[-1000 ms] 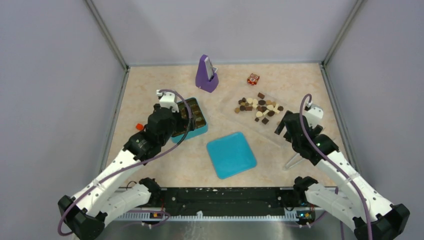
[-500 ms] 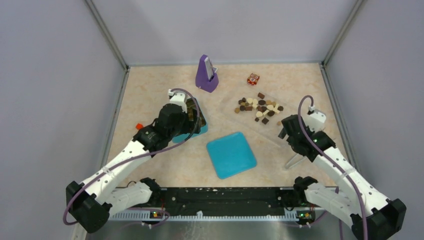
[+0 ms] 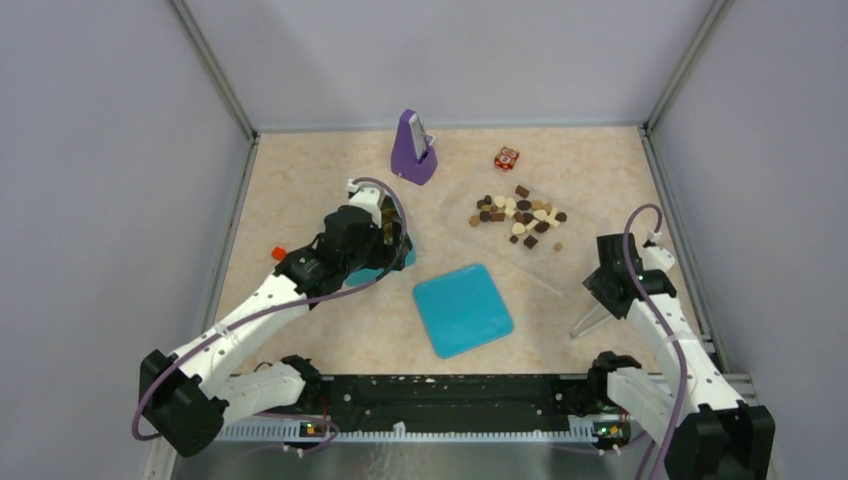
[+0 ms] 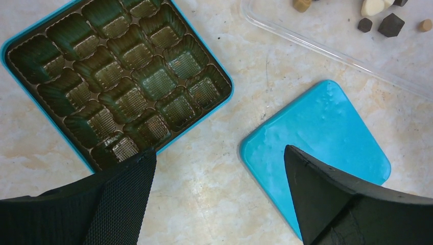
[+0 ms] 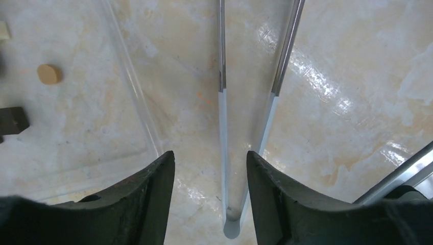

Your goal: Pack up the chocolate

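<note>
hovering wide open and holding nothing, the left gripper [image 4: 218, 153] sits just left of the teal lid [image 3: 462, 310], over bare tabletop [image 3: 300, 170] between the lid and the teal box [image 4: 155, 79]. box and lid are apart, with a strip of marble between them. the right gripper [image 5: 209, 155] is right of the lid, near the table's right edge, with its jaws part-way apart and straddling the joined end of the metal tongs [image 5: 222, 102]. there's a gap between one finger and the tongs, so it isn't clamped.

the chocolate [image 3: 515, 215] is a loose heap on a clear tray [image 3: 540, 282], beyond and right of the lid, well apart from the box. open marble runs beyond the lid up to the purple wedge-shaped device [image 3: 412, 150], and also along the left wall. the right side is tight: tray, tongs and arm sit close to the wall.

only the top view shows the whole heap, the device, the red-and-white cube [image 3: 506, 158] and a small orange-red thing [image 3: 279, 252] left of the box. only the left wrist view shows the box's brown liner clearly, which reads as four by four, though one corner is cut off. it also shows the tray rim [image 4: 316, 43] and six pieces [image 4: 391, 24]. the right wrist view shows three pieces [image 5: 48, 74] and the tray corner [image 5: 133, 76].

counts: one box, one lid, one tray, one tongs, one cube. the heap has too many pieces to count.
</note>
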`<state>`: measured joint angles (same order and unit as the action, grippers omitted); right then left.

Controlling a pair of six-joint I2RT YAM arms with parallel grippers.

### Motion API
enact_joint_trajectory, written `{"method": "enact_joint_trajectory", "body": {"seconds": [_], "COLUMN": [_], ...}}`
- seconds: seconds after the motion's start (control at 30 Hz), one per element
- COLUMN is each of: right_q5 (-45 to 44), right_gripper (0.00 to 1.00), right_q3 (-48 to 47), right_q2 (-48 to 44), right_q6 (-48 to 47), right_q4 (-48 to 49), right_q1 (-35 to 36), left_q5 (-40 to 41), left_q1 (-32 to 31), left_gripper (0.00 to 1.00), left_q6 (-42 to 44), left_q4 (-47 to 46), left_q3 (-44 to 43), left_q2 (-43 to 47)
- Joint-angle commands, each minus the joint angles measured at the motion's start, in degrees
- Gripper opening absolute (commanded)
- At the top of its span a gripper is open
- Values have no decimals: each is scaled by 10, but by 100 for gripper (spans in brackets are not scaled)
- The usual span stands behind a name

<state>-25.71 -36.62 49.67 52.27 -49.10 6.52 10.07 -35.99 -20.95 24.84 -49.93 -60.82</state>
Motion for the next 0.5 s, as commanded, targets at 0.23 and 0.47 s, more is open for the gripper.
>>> {"method": "enact_joint_trajectory", "body": {"seconds": [0.23,0.47], "right_q5": [52,35], "right_gripper": [38,23], "right_q3": [68,90], "right_q2": [47,78], "right_q6": [-9,-22], "right_q4": [113,156], "right_q1": [-28,-28], "left_q5": [12,20], "left_q1": [1,1], "left_gripper": [99,99], "left_q6": [28,29], "left_q4": [-7,-8], "left_q3": [-20,-14], "left_q2": [3,4]}}
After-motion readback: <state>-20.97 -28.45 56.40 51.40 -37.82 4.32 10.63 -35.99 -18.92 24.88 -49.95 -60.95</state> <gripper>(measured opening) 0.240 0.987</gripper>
